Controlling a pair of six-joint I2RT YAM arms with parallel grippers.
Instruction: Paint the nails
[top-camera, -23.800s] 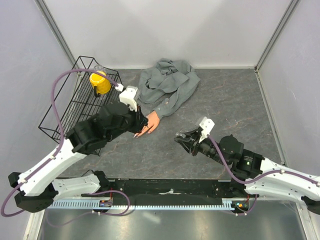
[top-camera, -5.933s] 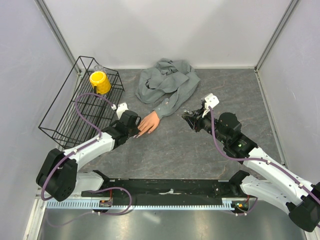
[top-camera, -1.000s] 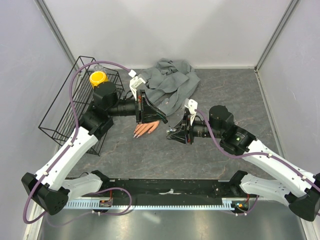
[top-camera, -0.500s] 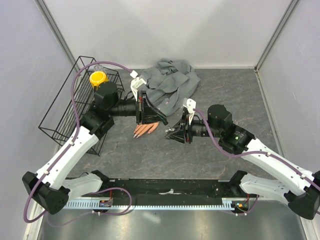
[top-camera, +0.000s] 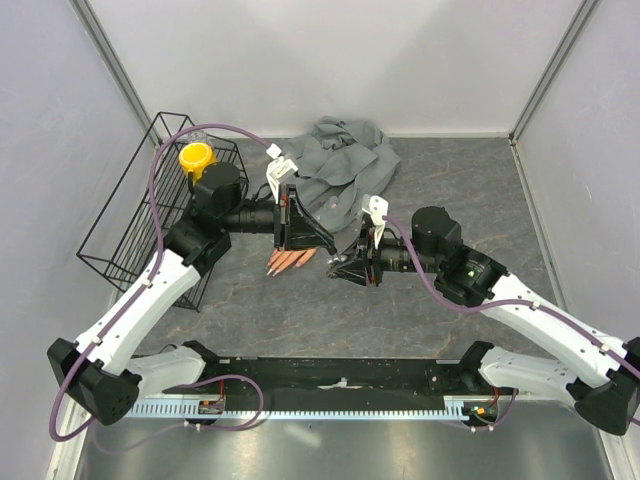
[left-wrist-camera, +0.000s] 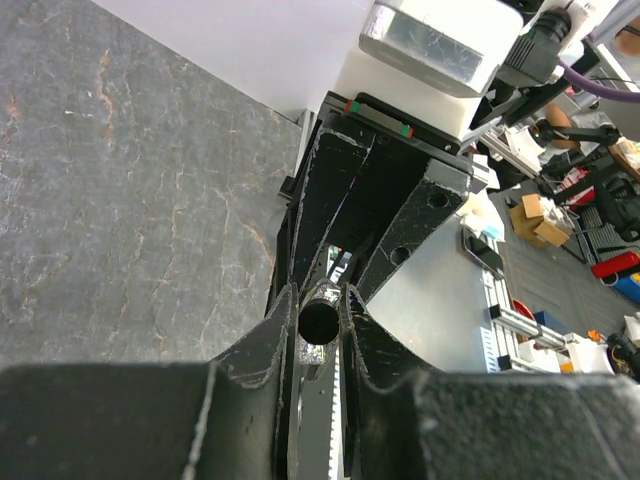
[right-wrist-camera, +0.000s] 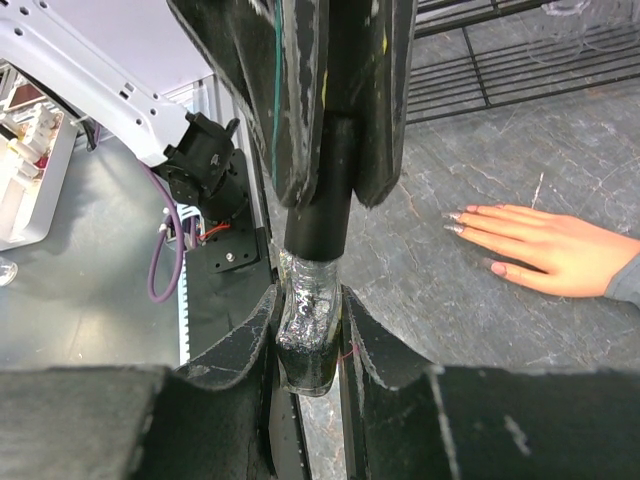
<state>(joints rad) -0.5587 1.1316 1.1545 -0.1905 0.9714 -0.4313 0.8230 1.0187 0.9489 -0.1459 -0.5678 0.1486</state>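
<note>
Where the two arms meet above the grey stone-patterned table (top-camera: 480, 190), a small clear glass polish bottle (right-wrist-camera: 305, 345) is clamped between the closed fingers of the right gripper (right-wrist-camera: 308, 300), and its black cylindrical cap (left-wrist-camera: 318, 322) is pinched in the narrowly parted left gripper (left-wrist-camera: 318, 303). The pale-to-reddish nails (right-wrist-camera: 458, 222) of the peach mannequin hand (right-wrist-camera: 545, 245) are seen lying flat on the table near both grippers.
</note>
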